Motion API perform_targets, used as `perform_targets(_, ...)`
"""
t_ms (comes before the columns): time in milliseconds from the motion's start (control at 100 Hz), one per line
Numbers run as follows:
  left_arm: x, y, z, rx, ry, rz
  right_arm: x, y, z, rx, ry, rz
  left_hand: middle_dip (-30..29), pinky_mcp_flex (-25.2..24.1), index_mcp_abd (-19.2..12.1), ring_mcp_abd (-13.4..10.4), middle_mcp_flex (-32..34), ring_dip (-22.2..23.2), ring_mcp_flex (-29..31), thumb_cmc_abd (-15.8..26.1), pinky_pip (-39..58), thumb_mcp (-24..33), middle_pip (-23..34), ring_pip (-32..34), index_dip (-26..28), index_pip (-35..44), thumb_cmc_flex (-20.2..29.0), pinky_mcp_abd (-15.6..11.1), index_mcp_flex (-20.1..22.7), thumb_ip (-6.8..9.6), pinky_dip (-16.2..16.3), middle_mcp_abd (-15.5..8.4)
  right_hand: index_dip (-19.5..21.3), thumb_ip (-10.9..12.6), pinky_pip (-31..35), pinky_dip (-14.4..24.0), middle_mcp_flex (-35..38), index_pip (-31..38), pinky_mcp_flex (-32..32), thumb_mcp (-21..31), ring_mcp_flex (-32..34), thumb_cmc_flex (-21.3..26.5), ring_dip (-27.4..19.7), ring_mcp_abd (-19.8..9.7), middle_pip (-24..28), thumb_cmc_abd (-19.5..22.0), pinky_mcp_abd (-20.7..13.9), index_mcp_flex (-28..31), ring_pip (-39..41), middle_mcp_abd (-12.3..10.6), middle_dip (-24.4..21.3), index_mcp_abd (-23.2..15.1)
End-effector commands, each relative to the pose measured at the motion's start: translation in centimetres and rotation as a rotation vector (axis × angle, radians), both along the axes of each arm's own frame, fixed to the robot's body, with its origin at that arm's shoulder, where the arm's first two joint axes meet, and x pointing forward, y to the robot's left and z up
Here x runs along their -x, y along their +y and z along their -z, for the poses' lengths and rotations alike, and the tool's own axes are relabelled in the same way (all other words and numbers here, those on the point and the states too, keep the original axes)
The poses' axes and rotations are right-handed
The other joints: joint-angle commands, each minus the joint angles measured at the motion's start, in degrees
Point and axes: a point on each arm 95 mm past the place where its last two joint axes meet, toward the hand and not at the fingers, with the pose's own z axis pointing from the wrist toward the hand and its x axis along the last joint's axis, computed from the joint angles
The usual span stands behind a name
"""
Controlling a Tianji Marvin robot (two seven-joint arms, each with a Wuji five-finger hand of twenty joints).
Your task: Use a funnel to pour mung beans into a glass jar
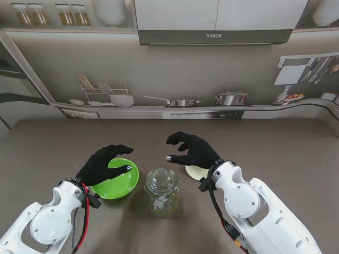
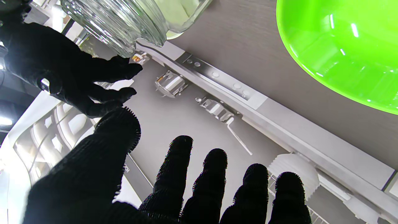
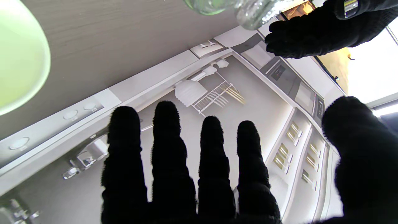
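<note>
A clear glass jar (image 1: 162, 191) with a glass lid stands on the table between my two hands; its ribbed body shows in the left wrist view as the jar (image 2: 124, 21). A bright green bowl (image 1: 117, 181) sits to its left, partly under my left hand (image 1: 102, 163), which hovers open over the bowl's far rim. The bowl (image 2: 342, 46) looks glossy inside; I cannot make out beans. My right hand (image 1: 193, 150) is open above a pale cream funnel (image 1: 196, 172), hiding most of it. The funnel (image 3: 18, 62) shows at the right wrist view's edge.
The brown table (image 1: 265, 148) runs back to a printed kitchen backdrop (image 1: 175, 79). My white forearms (image 1: 254, 211) rise from both near corners, red and black cables along them.
</note>
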Motion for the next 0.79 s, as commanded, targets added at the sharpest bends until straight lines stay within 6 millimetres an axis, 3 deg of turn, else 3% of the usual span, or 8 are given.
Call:
perform_targets(0, 0.1, -0.3, 0.1, 0.007, 0.012, 0.012, 0.2, -0.3, 1.4, 0.013, 0.02, 0.007, -0.23, -0.81, -0.44, -0.94, -0.93, -0.2, 0.06, 1.82, -2.1, -0.92, -0.63, -0.43, -0.23, -0.83, 0.94, -1.84, -1.45, 1.87, -0.16, -0.34, -1.17, 1.82, -0.9, -0.95, -0.78, -0.83, -0.79, -0.87, -1.17, 0.11, -1.2, -1.05, -0.9, -1.56, -0.13, 1.07, -0.96, -1.38, -0.44, -1.23)
perform_targets(240, 0.1, -0.5, 0.2, 0.013, 0.017, 0.018, -0.5, -1.5, 2.9, 0.034, 0.022, 0.028, -0.24, -0.79, -0.38, -0.93, -0.95, -0.21, 0.01, 1.83, -2.09, -0.93, -0.63, -0.45, -0.28, -0.88, 0.85, -1.76, -1.61, 1.86, -0.15, -0.28, -1.24, 1.63, -1.17, -1.23, -1.47, -1.07, -1.58, -0.77, -1.6, -0.15, -1.44, -0.83, -0.8, -2.21, -0.15, 1.02, -1.1, -1.55, -0.4, -1.45)
perform_targets(780, -0.1, -0.8, 0.3, 0.018, 0.025, 0.027, -0.2, -2.5, 2.4, 0.037, 0.021, 0.064, -0.22, -0.73, -0.39, -1.05, -0.93, -0.16, 0.14, 1.77, -2.07, -0.75, -0.58, -0.34, -0.31, -0.83, 0.76, -1.89, -1.57, 1.85, -0.16, -0.42, -1.26, 1.58, -1.26, -1.32, -1.14, -1.17, -2.3, -0.18, -1.7, -0.7, -1.27, -0.5, -0.85, -2.36, 0.46, 1.44, -0.7, -1.08, -0.51, -1.43)
